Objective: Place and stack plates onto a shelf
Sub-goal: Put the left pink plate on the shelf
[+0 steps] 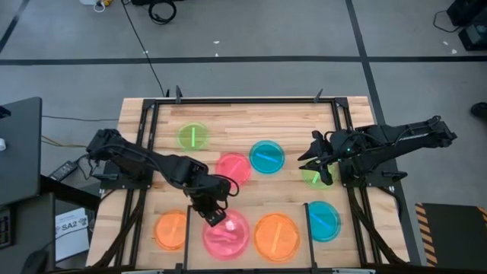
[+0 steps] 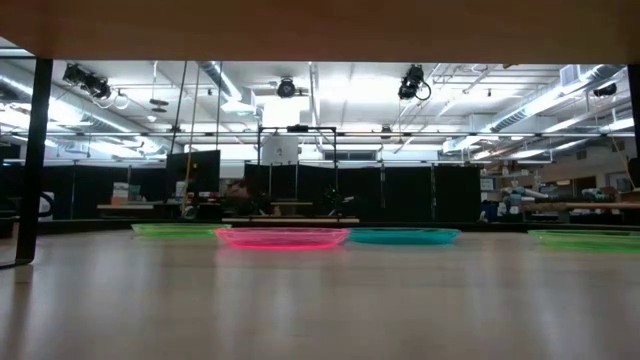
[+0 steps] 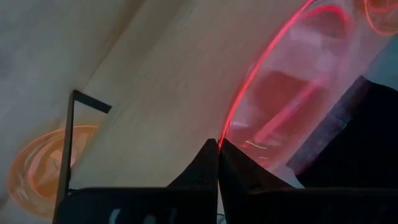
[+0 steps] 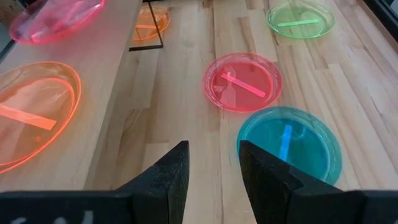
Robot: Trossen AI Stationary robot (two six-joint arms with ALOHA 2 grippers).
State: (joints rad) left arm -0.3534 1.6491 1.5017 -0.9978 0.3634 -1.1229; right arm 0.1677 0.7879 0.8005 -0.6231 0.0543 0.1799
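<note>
Your left gripper [image 3: 218, 163] pinches the large pink plate's [image 3: 292, 93] rim, seen only at its wrist; right gripper [image 4: 213, 163] hovers spread.

four plates [image 1: 226, 234] along the table's [image 1: 137, 114] near edge, four more mid-table behind them

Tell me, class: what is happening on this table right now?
The left gripper is shut on the rim of a large pink plate at the table's near edge, between two orange plates. The right gripper waits open above the right side, near a cyan plate. The other plates lie flat and unstacked.
</note>
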